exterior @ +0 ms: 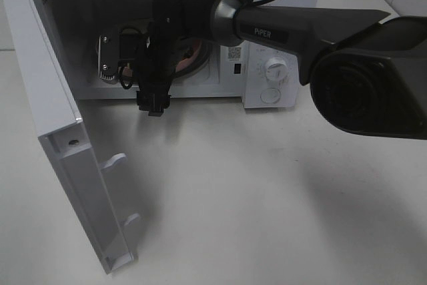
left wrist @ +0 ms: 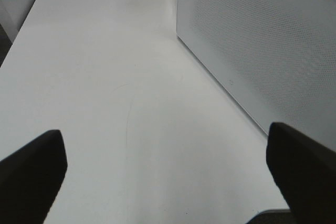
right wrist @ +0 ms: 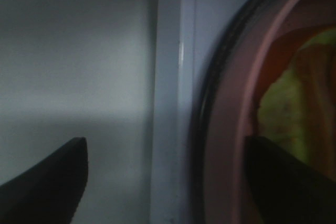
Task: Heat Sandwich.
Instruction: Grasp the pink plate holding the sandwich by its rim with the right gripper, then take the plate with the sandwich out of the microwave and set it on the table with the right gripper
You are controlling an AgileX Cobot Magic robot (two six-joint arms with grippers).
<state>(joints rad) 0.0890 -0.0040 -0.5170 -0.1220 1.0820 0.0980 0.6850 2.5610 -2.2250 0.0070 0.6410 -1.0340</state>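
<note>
In the exterior high view a boxy white microwave oven (exterior: 252, 81) stands at 12 o'clock on the pale tabletop (exterior: 253, 191). Its white door (exterior: 60, 131) is swung out toward 8 o'clock. The black right arm (exterior: 300, 28) reaches in from 3 o'clock. The right gripper (exterior: 152, 103) hangs at the mouth of the cavity, at about 11 o'clock from the view's centre. Its jaws stand wide and clamp nothing. In the right wrist view one finger (right wrist: 47, 182) lies over a plain grey surface and the other over the round pink plate (right wrist: 226, 129), whose rim runs between them.

The sandwich (right wrist: 294, 93) lies on that plate inside the oven. Only a strip of pale yellow-green filling and reddish ham shows, so its long axis and heading cannot be told.

The left gripper (left wrist: 168, 182) hovers over the tabletop with its jaws wide and empty, and a white perforated panel (left wrist: 252, 40) is close beside one finger.
</note>
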